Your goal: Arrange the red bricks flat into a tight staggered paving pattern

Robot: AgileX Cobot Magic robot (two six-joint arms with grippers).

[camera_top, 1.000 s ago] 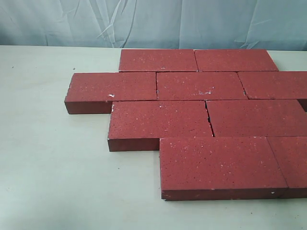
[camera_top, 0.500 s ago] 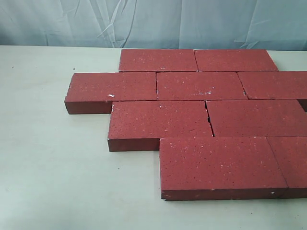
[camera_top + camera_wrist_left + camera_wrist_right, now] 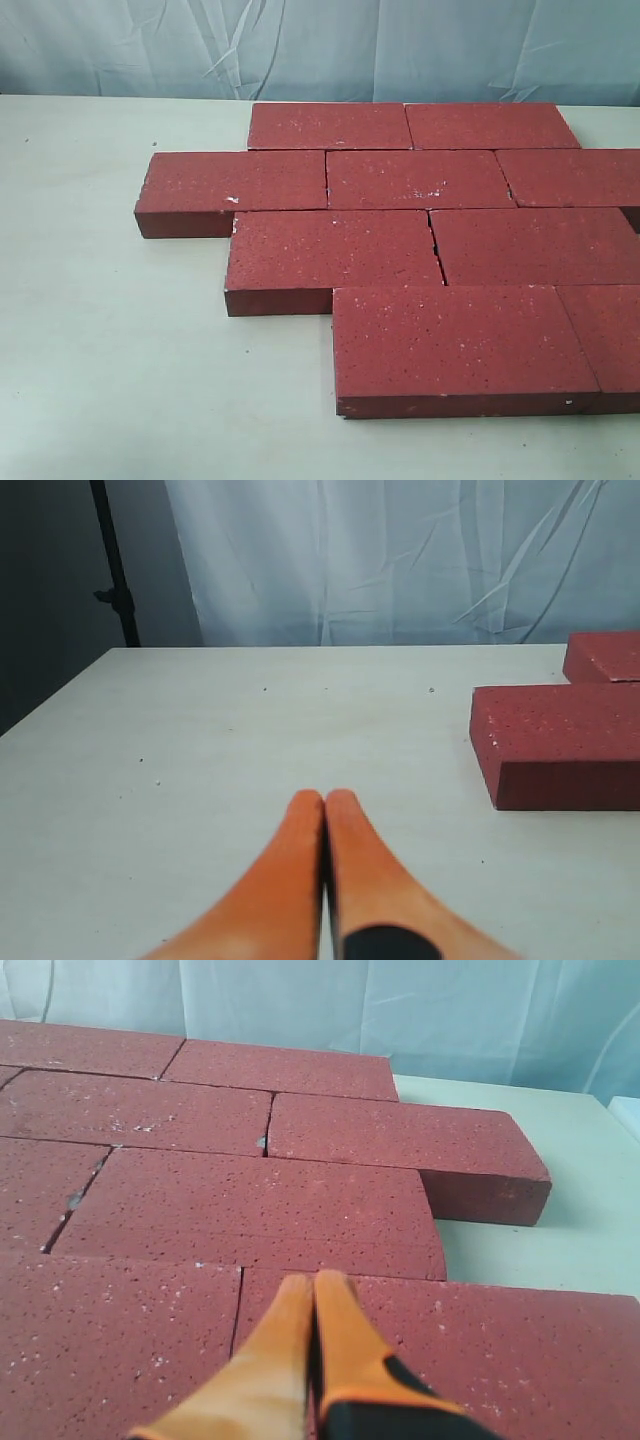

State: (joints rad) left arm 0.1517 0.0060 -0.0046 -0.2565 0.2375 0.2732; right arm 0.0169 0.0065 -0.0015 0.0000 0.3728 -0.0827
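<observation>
Neatly, the red bricks [image 3: 415, 178] lay flat on the pale counter [image 3: 110, 370] in four staggered rows, edges touching apart from a few thin gaps. The left gripper [image 3: 324, 802] hovered over bare counter beside the bricks' outermost corner, orange fingers pressed together, holding nothing. The right gripper [image 3: 314, 1282] hung above the bricks, likewise pinched closed and empty.

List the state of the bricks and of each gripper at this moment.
red bricks: all lying flat in four staggered rows, packed close, with a slight gap at one joint in the second row from the front.
left gripper: shut, holding nothing, over the bare table and apart from the bricks.
right gripper: shut, holding nothing, over the laid bricks.
</observation>
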